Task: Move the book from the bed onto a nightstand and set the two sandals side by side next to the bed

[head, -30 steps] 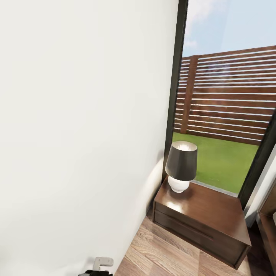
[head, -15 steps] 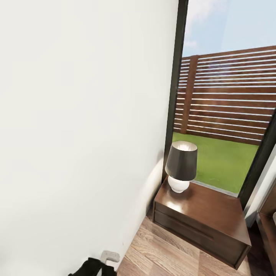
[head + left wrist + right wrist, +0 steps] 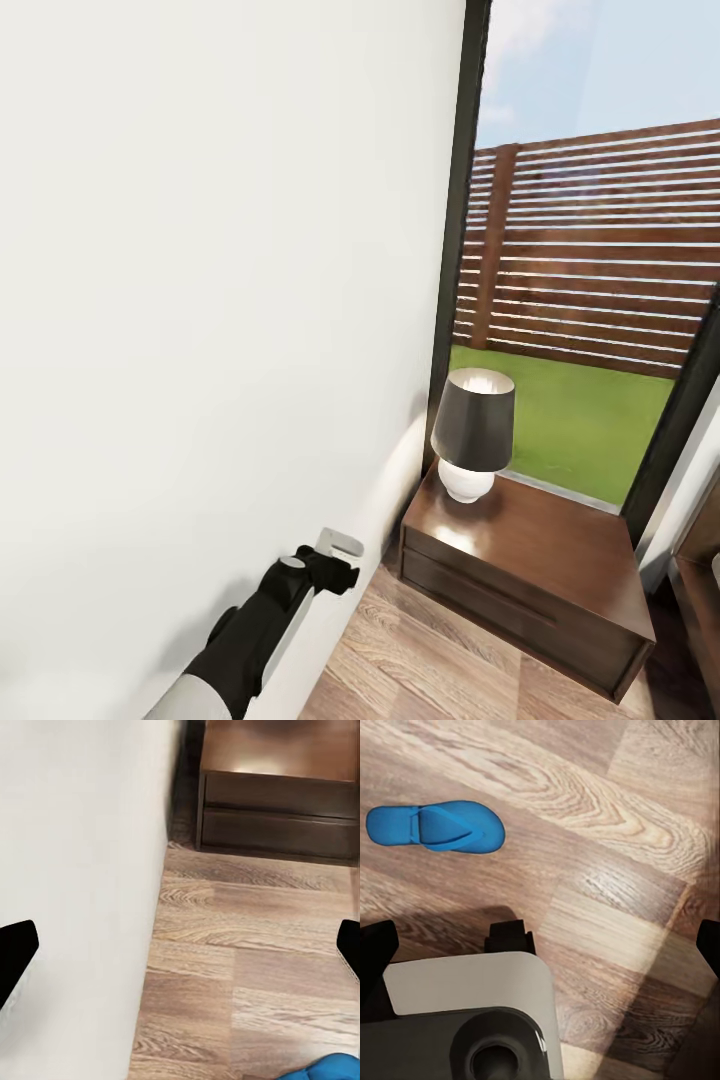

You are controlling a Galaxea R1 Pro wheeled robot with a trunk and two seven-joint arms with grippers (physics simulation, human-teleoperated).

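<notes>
The dark brown nightstand (image 3: 540, 560) stands under the window with a black-shaded lamp (image 3: 473, 430) on its left part. My left gripper (image 3: 335, 558) hangs open beside the white wall, left of the nightstand. In the left wrist view its fingertips (image 3: 15, 956) sit wide apart over the wood floor, facing the nightstand's drawers (image 3: 279, 817), with a bit of blue sandal (image 3: 324, 1069) at the frame's edge. A whole blue sandal (image 3: 435, 829) lies flat on the floor in the right wrist view, beyond my open right gripper (image 3: 540, 949). The book is out of view.
A white wall (image 3: 200, 300) runs close along my left side. A tall window (image 3: 590, 250) behind the nightstand looks onto grass and a slatted fence. A dark brown wooden edge (image 3: 700, 575) stands right of the nightstand. My own grey base (image 3: 472, 1012) lies under the right gripper.
My left arm has risen into the head view and the gripper has moved up and right along the wall toward the nightstand. The camera and the furniture have stayed put.
</notes>
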